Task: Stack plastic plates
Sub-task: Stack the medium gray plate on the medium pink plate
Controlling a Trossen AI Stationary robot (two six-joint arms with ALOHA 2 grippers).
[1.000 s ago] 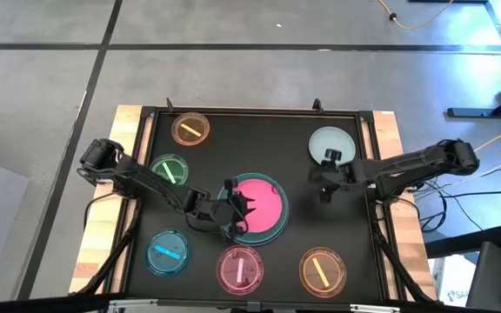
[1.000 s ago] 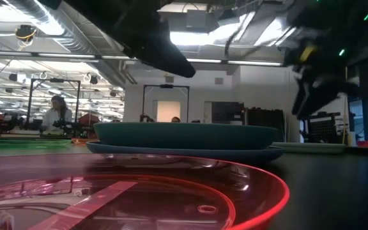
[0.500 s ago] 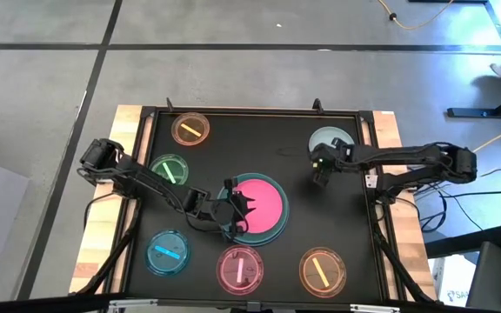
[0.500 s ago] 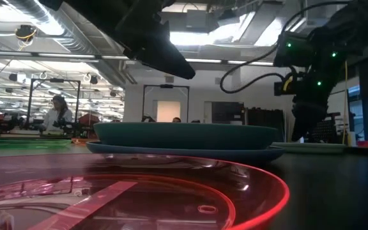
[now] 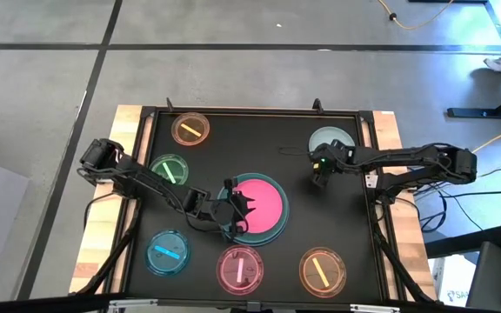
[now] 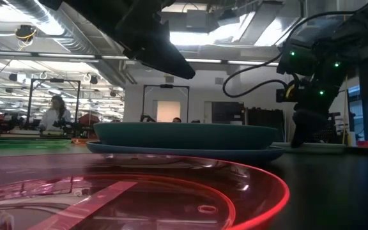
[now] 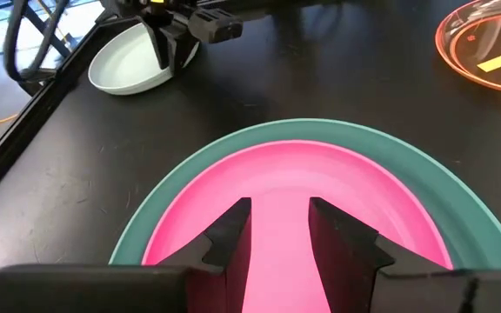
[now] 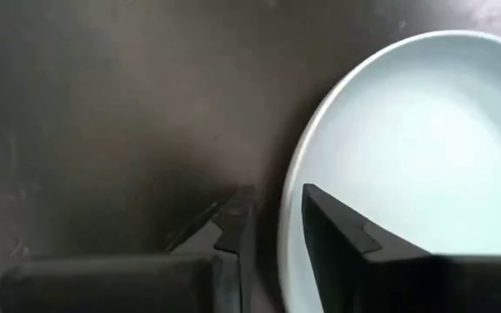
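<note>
**Two hands, one plate rim: the pale mint plate about to be lifted**

One pale mint plate lay alone near the far right corner of the black tabletop, apart from the stack it presumably belonged on. The right hand was down at its near rim, one finger over the inside of the plate and the other over the tabletop outside it. The jaws were parted with the rim between them, not yet clenched, a placement that suited pinching the thin edge rather than reaching under a flat plate.

At the tabletop's middle sat the stack so far: the pink plate nested in the teal plate, with a blue-grey plate beneath them in the low view. The left hand hung over the pink plate's left side, fingers spread and grasping nothing, probably waiting.

Five small translucent dishes ringed the stack: an orange dish at the far left, a green dish, a blue dish, a pink dish and another orange dish along the near edge. They were left where they lay, likely for stacking after the larger plates.
</note>
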